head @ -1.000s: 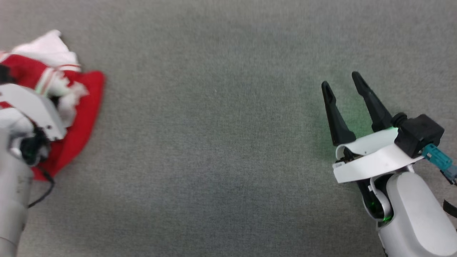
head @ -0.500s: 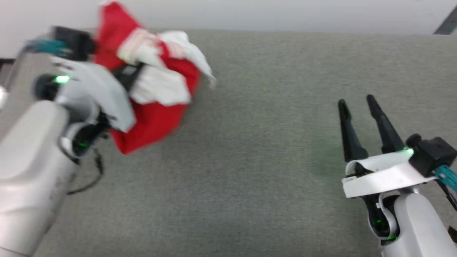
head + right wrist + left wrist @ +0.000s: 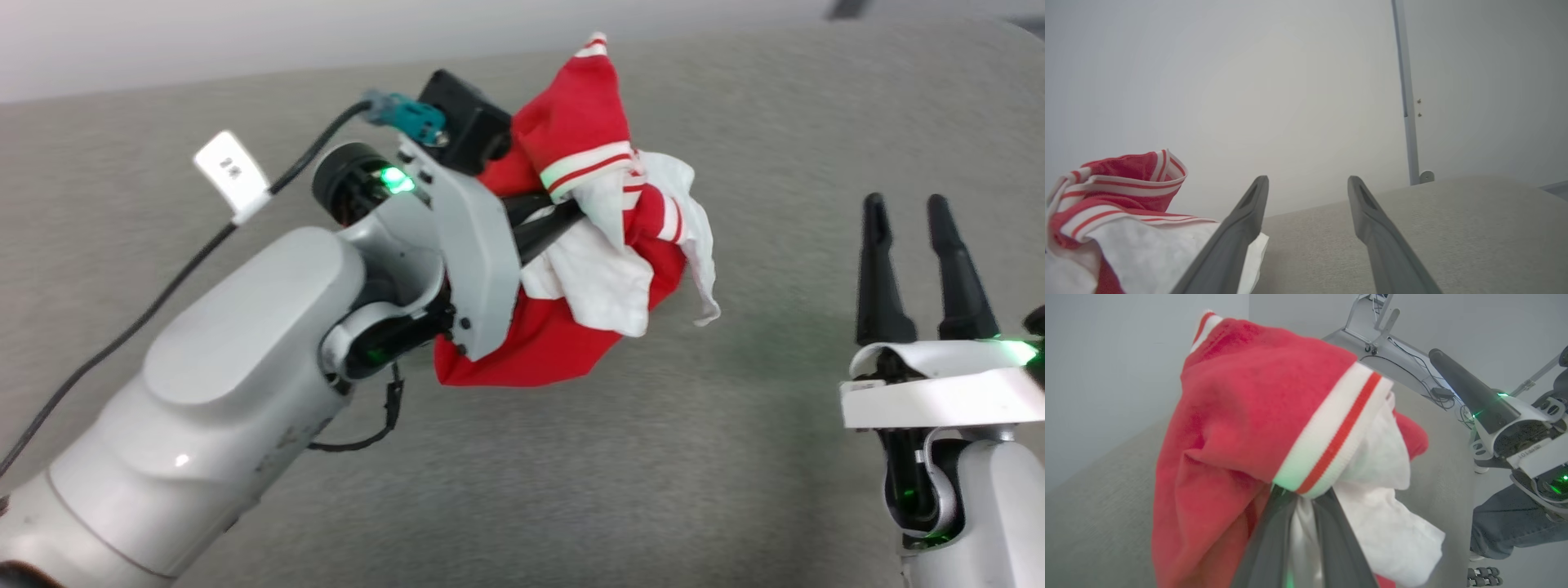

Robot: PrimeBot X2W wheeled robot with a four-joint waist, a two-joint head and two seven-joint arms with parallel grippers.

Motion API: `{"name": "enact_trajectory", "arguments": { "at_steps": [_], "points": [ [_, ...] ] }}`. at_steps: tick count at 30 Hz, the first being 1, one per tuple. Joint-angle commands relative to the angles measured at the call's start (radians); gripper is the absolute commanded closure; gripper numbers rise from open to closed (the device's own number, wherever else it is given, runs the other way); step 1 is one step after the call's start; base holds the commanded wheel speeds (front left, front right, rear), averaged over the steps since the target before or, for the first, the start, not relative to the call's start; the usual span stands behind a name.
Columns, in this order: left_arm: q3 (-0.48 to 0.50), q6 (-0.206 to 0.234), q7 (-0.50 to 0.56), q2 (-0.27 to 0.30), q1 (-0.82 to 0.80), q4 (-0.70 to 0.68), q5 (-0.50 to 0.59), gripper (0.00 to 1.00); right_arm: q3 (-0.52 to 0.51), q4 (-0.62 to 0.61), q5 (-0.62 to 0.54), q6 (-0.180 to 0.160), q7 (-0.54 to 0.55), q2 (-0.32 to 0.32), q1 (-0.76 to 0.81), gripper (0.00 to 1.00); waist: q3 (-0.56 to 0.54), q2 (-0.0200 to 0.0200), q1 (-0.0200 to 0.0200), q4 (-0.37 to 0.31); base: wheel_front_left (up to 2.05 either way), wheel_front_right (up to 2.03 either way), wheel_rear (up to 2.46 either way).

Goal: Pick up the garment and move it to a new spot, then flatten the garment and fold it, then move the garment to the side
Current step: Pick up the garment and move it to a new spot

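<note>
Left claw (image 3: 563,219) is clamped on the garment (image 3: 571,139), its fingers pinching white cloth under a striped trim. Garment hangs bunched at 1 o'clock of head-view centre, above the grey bench (image 3: 735,490). Right claw (image 3: 904,204), at 3 o'clock, stands apart and empty, well clear of the garment.

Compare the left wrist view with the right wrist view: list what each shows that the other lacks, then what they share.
Left wrist view: the left gripper shut on the garment, with white cloth pinched between its jaws. It also shows a person's denim-clad leg and cables beyond the table's end.
Right wrist view: a grey upright pole.
Both: the garment, the open and empty right gripper, and the grey table.
</note>
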Motion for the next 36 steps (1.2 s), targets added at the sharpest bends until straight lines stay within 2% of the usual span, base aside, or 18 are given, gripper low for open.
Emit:
{"name": "enact_trajectory", "arguments": {
  "at_steps": [1,5,10,18,21,24,31,32,33,34,35,36],
  "points": [
    [-0.021,-0.002,0.001,-0.009,-0.023,0.015,-0.008,1.0,-0.016,-0.008,0.012,-0.001,-0.001,0.005,0.006,0.0,0.074,0.0,0.0,-0.129,0.0,0.0,0.0],
    [-0.11,-0.002,-0.019,-0.038,-0.049,0.04,-0.033,1.0,-0.038,-0.017,0.054,-0.001,0.0,0.007,0.009,0.0,0.111,0.0,0.0,-0.182,0.0,0.0,0.0],
    [-0.212,-0.001,-0.056,-0.039,-0.081,0.134,-0.097,1.0,-0.034,-0.024,0.105,-0.001,-0.001,0.008,-0.016,0.0,0.153,0.0,0.0,-0.231,0.0,0.0,0.0],
    [-0.36,-0.001,-0.003,0.009,-0.118,0.242,-0.126,1.0,-0.014,-0.031,0.141,-0.001,-0.001,0.007,-0.041,0.0,0.183,0.0,0.0,-0.282,0.0,0.0,0.0],
    [-0.386,0.001,0.031,0.024,-0.102,0.281,-0.122,1.0,-0.008,-0.032,0.153,-0.001,0.0,0.007,-0.04,0.0,0.194,0.0,0.0,-0.292,0.0,0.0,0.0],
    [-0.4,0.008,0.059,0.042,-0.081,0.343,-0.066,1.0,-0.001,-0.034,0.163,-0.001,-0.001,0.007,-0.041,0.0,0.208,0.0,0.0,-0.3,0.0,0.0,0.0],
    [-0.412,0.013,0.099,0.049,-0.04,0.398,0.002,1.0,0.009,-0.036,0.152,-0.001,-0.001,0.007,-0.05,0.0,0.223,0.0,0.0,-0.305,0.0,0.0,0.0],
    [-0.413,0.013,0.086,0.046,-0.04,0.397,0.009,0.94,0.011,-0.035,0.148,-0.001,0.0,0.007,-0.051,0.0,0.222,0.0,0.0,-0.302,0.0,0.0,0.0],
    [-0.413,0.013,0.066,0.041,-0.044,0.398,0.004,0.69,0.01,-0.034,0.14,-0.001,-0.001,0.007,-0.052,0.0,0.218,0.0,0.0,-0.296,0.0,0.0,0.0],
    [-0.411,0.013,0.048,0.032,-0.053,0.395,0.002,0.52,0.009,-0.031,0.13,-0.001,-0.001,0.007,-0.052,0.0,0.214,0.0,0.0,-0.288,0.0,0.0,0.0],
    [-0.409,0.013,0.031,0.026,-0.061,0.391,0.012,0.18,0.009,-0.028,0.121,-0.001,0.0,0.007,-0.052,0.0,0.207,0.0,0.0,-0.278,0.0,0.0,0.0],
    [-0.407,0.013,0.017,0.021,-0.068,0.386,0.025,0.0,0.008,-0.025,0.11,-0.001,-0.001,0.007,-0.05,0.0,0.199,0.0,0.0,-0.267,0.0,0.0,0.0]
  ]
}}
